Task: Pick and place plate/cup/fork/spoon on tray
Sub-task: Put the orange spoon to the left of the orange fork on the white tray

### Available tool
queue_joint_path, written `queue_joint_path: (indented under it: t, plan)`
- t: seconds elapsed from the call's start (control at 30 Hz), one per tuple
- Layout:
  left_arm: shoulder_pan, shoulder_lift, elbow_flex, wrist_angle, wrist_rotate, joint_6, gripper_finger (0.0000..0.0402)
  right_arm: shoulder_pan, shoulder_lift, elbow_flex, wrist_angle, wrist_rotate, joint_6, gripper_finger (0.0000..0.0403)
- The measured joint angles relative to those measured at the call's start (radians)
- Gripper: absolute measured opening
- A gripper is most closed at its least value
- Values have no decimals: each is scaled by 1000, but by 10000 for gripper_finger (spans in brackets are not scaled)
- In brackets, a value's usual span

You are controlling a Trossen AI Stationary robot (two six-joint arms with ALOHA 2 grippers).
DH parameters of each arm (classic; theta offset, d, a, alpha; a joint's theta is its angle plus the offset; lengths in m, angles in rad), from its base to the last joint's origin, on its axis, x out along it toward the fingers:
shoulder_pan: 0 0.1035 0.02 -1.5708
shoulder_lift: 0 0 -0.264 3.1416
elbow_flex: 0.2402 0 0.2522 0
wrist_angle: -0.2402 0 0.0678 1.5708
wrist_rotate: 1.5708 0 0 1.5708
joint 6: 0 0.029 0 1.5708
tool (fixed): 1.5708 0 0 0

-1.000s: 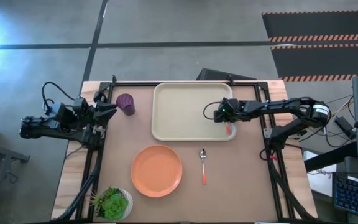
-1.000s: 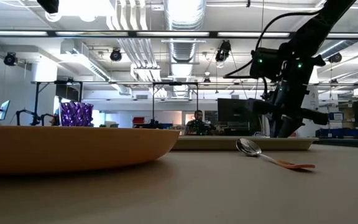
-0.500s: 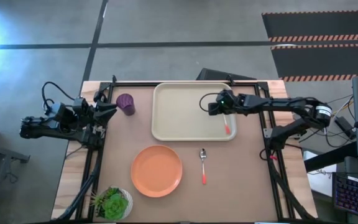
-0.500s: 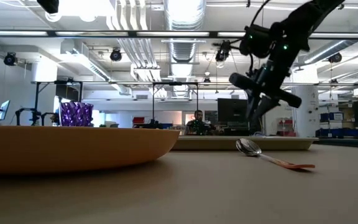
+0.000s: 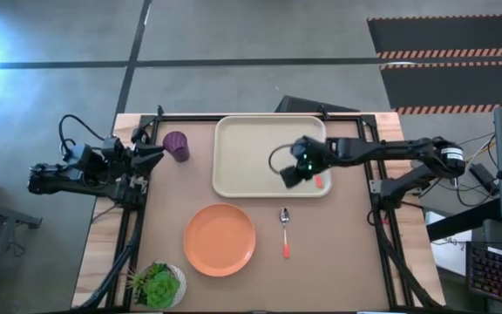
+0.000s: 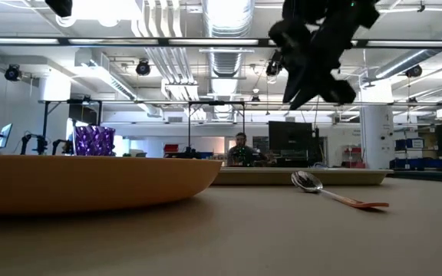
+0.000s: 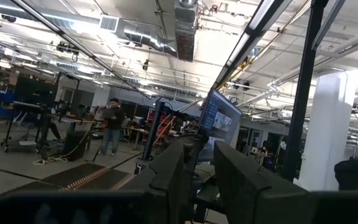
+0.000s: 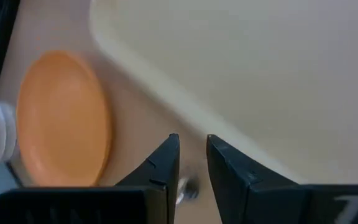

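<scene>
The cream tray (image 5: pixel 260 157) lies at the table's far middle, and the fork (image 5: pixel 319 181) lies in its near right corner. The spoon (image 5: pixel 285 231) and the orange plate (image 5: pixel 220 239) lie on the table in front of the tray. The purple cup (image 5: pixel 177 146) stands upright left of the tray. My right gripper (image 5: pixel 288 174) hangs high over the tray's near right part, empty, with a narrow gap between its fingers (image 8: pixel 193 155). It points toward the near edge, and the spoon's bowl (image 8: pixel 188 186) shows below it. My left gripper (image 5: pixel 153 150) waits, slightly open, at the table's left edge beside the cup.
A white pot with a green plant (image 5: pixel 158 283) stands at the near left corner. Black frame rails run along the table's left and right sides. In the low view a person (image 6: pixel 242 149) stands far behind the table.
My right gripper has risen from the fork's place on the tray. It went first toward the far edge, then left and toward the near edge, turning to point at the near side. The fork has stayed on the tray.
</scene>
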Motion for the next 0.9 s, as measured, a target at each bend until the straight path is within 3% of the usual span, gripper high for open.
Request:
queue_joint_path:
  t: [0.3,0.47,0.6,0.9]
  plan:
    - [0,-1,3,1,-9,-1,73,238,13,161,-148,6,111,70]
    - [0,-2,7,5,-10,0,73,328,75,224,-328,-21,139,74]
    - [0,-2,6,6,-11,0,73,364,154,242,-397,-79,138,97]
    - [0,-2,6,5,-7,-1,73,384,376,330,-377,-80,204,170]
